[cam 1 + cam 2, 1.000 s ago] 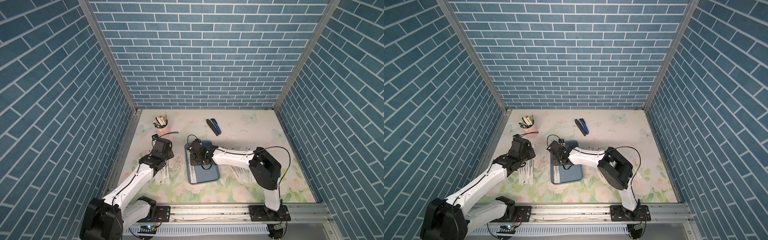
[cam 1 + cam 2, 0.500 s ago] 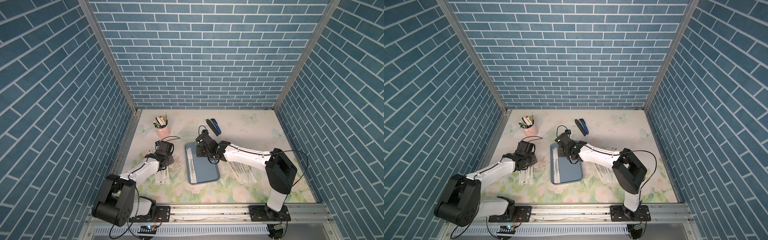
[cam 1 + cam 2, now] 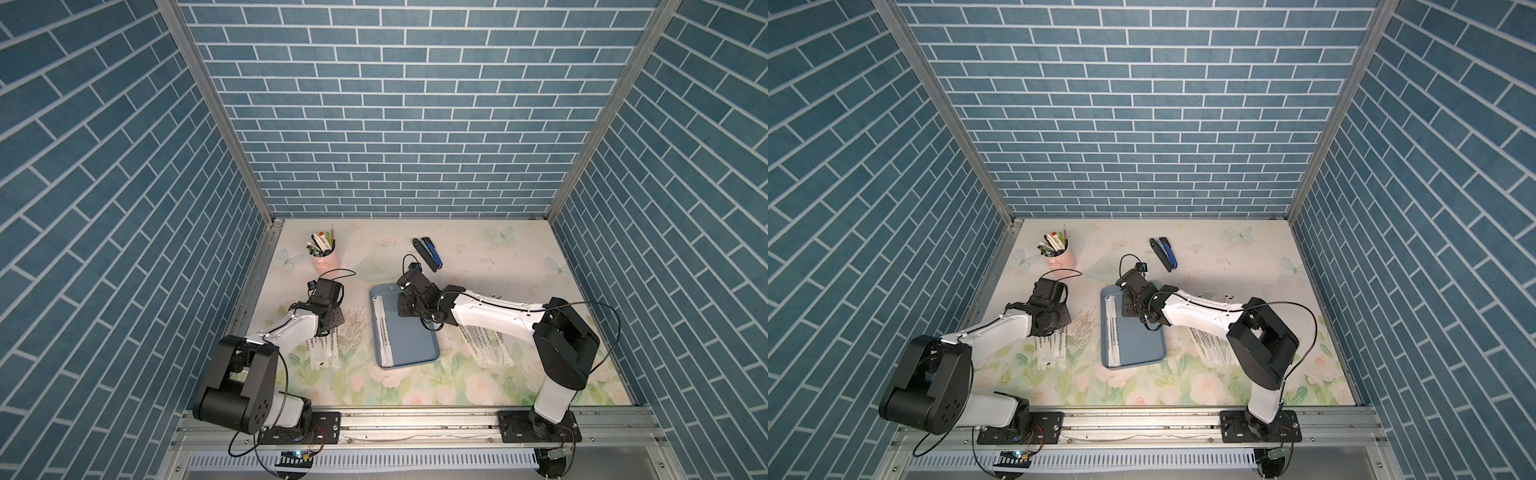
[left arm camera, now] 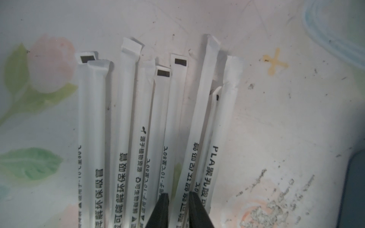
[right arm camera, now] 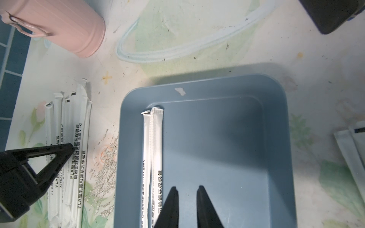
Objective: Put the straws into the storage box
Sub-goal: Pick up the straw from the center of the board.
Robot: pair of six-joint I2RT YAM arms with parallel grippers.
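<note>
- At lower left of centre in both top views, the left hand (image 3: 331, 323) has been brought down onto the left pile of straws (image 3: 322, 351) on the table (image 3: 415, 386). Its arm is seen folded further back than a second ago.
- Close up in the left wrist view, its fingertips (image 4: 163, 207) have been drawn in to either side of one straw. Whether that straw is already pinched cannot be told.
- At the centre of the top views, the storage box (image 3: 419, 353) is unmoved. Two straws, counted in the right wrist view, are laid along its left wall.
- Just right of those straws, the right hand (image 5: 186, 189) has been drawn slightly rightward over the bare box floor. It is held slightly spread and nothing is carried in it.
- Further right, a second pile of straws lies on the table, partly covered by the right arm.
- A fresh pick from the left pile is judged to be under way, while most of the straws are still to be moved.
</note>
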